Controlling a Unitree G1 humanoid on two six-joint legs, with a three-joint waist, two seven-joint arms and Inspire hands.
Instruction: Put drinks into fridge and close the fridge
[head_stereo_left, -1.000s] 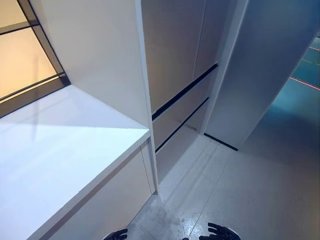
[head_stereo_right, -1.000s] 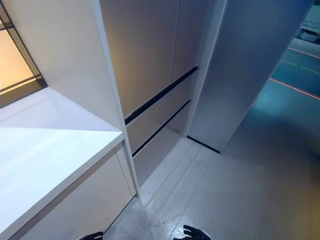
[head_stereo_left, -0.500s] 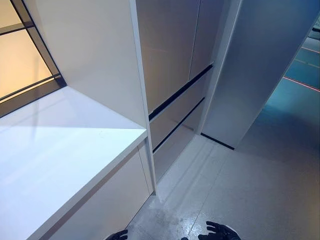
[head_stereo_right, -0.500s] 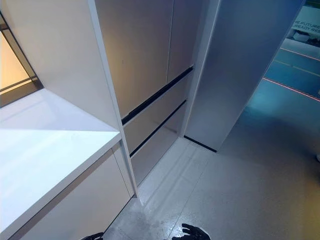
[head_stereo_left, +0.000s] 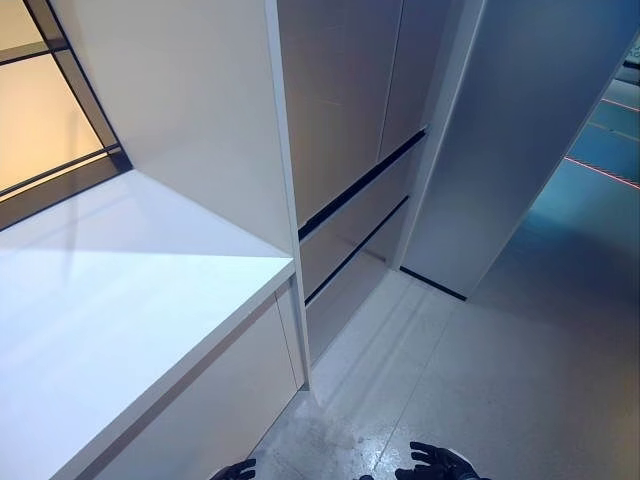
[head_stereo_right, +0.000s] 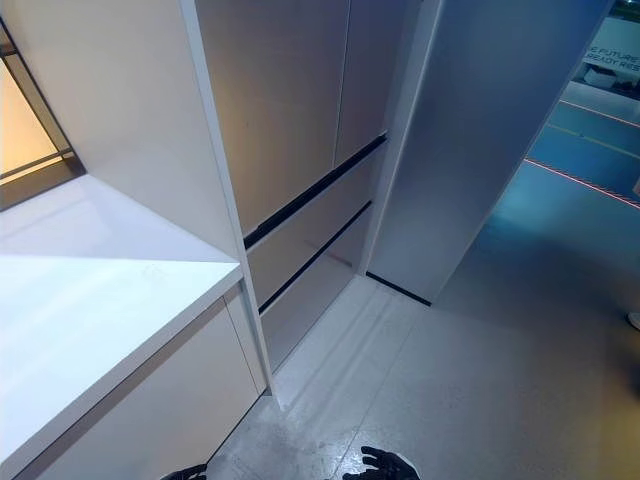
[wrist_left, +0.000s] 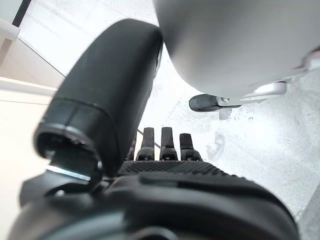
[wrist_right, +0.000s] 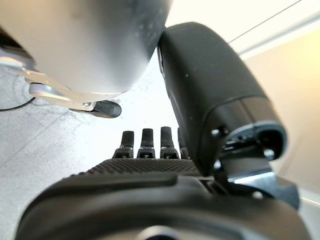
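At the far left, a window (head_stereo_left: 45, 110) with dark framing bars is seen, lit in warm amber. Below and beside it, a white counter (head_stereo_left: 110, 310) is spread across the left part of the scene, its front edge running diagonally toward the lower left corner. Under that edge, pale cabinet fronts (head_stereo_left: 215, 405) are set. A white upright panel (head_stereo_left: 190, 120) is raised from the counter's right end and closes it off.

Just to the right of the panel, the fridge (head_stereo_left: 345, 110) is built in flush: tall grey doors above, and two drawer fronts below, set apart by dark horizontal gaps. All of its doors and drawers are seen shut. No drinks can be made out in any view.

Right of the fridge, a broad grey wall panel (head_stereo_left: 520, 130) is set, touching the floor along a dark base strip. The speckled light floor (head_stereo_left: 480, 380) is spread in front, and a bluish area with a red line is seen beyond at the far right.

At the bottom edge of the head views, the left hand (head_stereo_left: 237, 469) and the right hand (head_stereo_left: 436, 464) are hung low above the floor, well apart from the fridge. In each wrist view the fingers (wrist_left: 163, 145) are shown straight and relaxed, with nothing grasped.
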